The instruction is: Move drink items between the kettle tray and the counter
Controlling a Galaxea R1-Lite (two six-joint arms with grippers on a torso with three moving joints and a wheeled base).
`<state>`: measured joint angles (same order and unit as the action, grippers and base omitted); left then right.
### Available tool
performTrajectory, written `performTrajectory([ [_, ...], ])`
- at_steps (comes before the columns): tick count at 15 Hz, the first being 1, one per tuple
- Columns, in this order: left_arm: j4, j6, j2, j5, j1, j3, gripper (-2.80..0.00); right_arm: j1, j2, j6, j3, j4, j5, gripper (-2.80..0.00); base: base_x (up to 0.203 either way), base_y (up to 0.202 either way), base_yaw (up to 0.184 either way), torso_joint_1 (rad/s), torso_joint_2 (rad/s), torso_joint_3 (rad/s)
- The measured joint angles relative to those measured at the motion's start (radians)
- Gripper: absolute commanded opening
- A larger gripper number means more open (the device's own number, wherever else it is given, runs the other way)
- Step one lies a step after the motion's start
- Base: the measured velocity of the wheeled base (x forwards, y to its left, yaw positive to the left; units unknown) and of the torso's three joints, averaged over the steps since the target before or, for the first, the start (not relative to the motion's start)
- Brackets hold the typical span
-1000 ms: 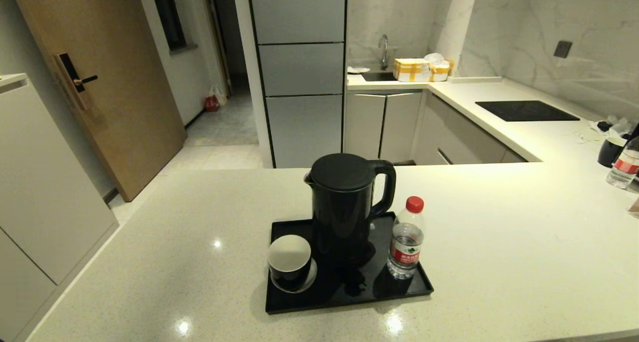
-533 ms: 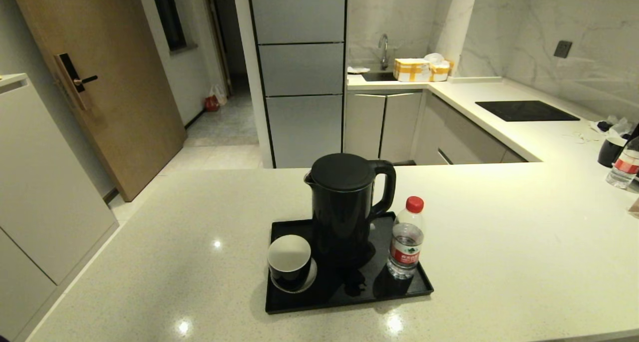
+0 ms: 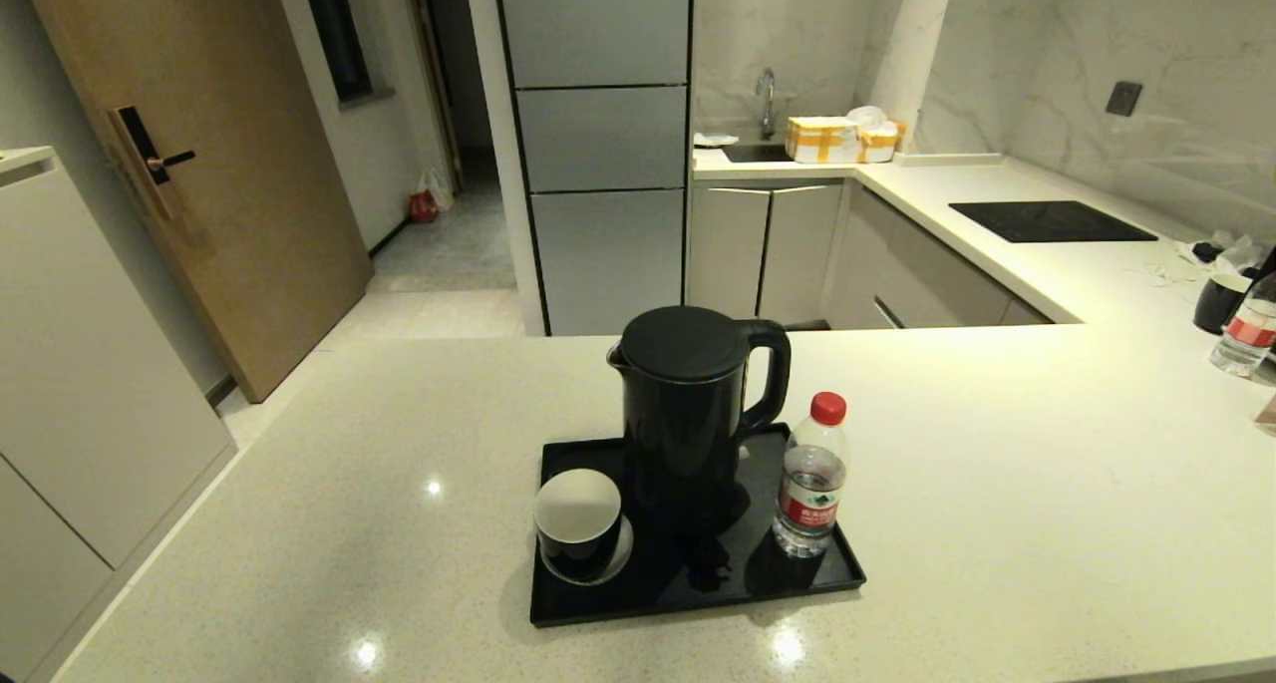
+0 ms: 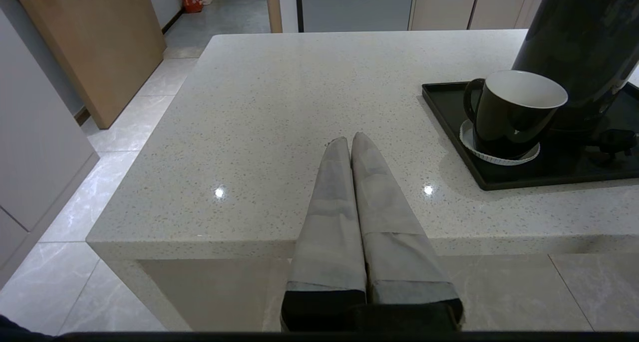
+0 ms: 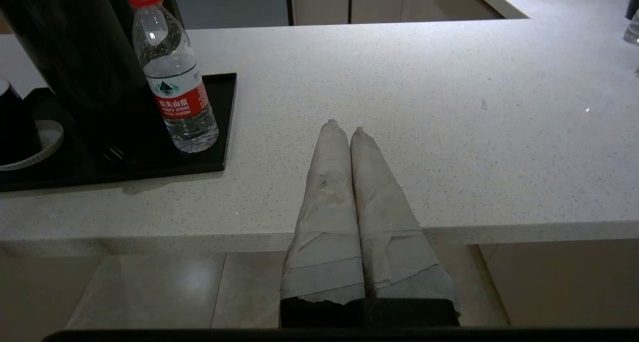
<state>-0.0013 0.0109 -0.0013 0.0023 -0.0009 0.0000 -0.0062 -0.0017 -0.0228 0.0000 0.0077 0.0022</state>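
1. Black kettle tray [image 3: 807, 585] sitting on the speckled bench [image 3: 997, 523], close to the bench's near edge and roughly mid-width.
2. Tall black kettle [image 3: 688, 414] parked mid-tray toward the back rim, handle pointing to the right edge of the bench.
3. Small cup [image 3: 578, 521], black outside and white inside, upright on a white saucer [image 3: 620, 555] in the tray's near-left corner, just beside the kettle. From the left wrist view, looks like a handle on the cup [image 4: 511, 110] after all, saucer [image 4: 469, 142] poking out underneath.
4. Water bottle [image 3: 812, 479] with red cap and red label standing upright by the tray's right rim, near the front-right corner, just right of the kettle. Same bottle [image 5: 172, 75] nice and clear from the right wrist view, inside the tray's [image 5: 227, 112] rim.
5. Left end effector [image 4: 349, 141] closed, fingers pressed together, gripping nothing, hanging over the near edge of the bench, well left of the tray [image 4: 449, 127].
6. Right end effector [image 5: 342, 129] same deal: closed up, empty, over the bench's near edge, off to the right of the tray.
7. Black cooktop panel [image 3: 1052, 220] set into the far right run of bench, well apart from everything.
8. Another dark mug [image 3: 1218, 302] and a second bottle [image 3: 1244, 336] way over at the right edge.
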Motion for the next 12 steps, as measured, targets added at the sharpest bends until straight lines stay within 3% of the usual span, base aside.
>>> performTrajectory([
  [12,0.000,0.000,0.000,0.000,-0.001,0.000,-2.80,0.000,0.000,0.015,0.000,0.000,-0.002,-2.80,0.000,0.000,0.000,0.000,0.00,0.000],
])
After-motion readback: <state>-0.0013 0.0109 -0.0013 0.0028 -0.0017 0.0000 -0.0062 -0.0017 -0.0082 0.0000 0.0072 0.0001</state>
